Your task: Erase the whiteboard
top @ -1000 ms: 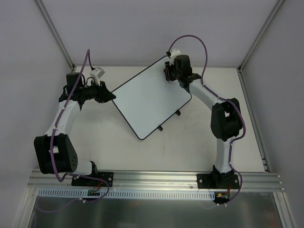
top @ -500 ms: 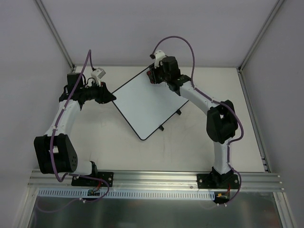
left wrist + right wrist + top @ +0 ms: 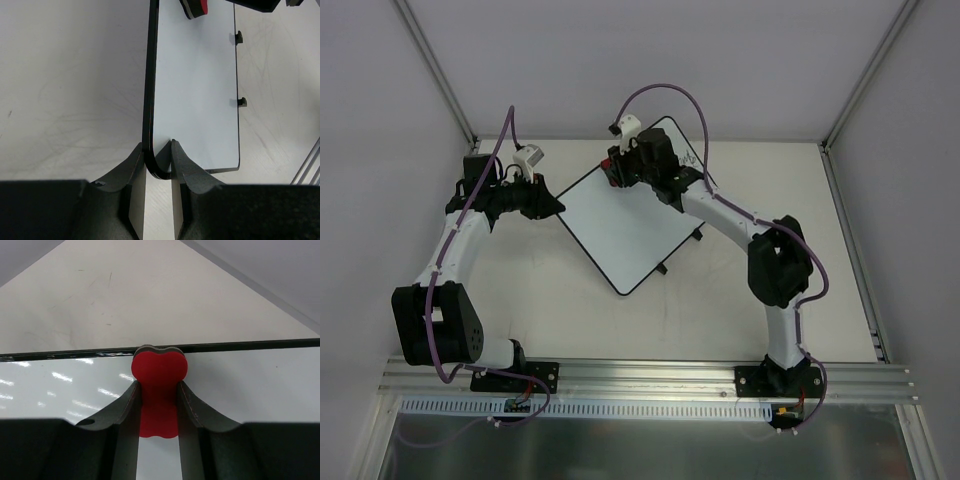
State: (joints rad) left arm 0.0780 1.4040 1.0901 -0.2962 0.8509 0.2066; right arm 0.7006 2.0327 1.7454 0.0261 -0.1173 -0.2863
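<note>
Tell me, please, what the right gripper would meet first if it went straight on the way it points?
The right gripper holds a red eraser at the far rim of the whiteboard; beyond lies table, then probably the wall, though depth is unclear.

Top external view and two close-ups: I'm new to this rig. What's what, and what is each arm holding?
Two robot arms are bolted at the table's near edge. The wide picture looks down from above and behind them. Each close-up comes from a camera on one wrist, looking past its own fingers. A whiteboard lies on the table. The left gripper is shut on its corner rim. The right gripper is shut on a red eraser at the board's far rim.
</note>
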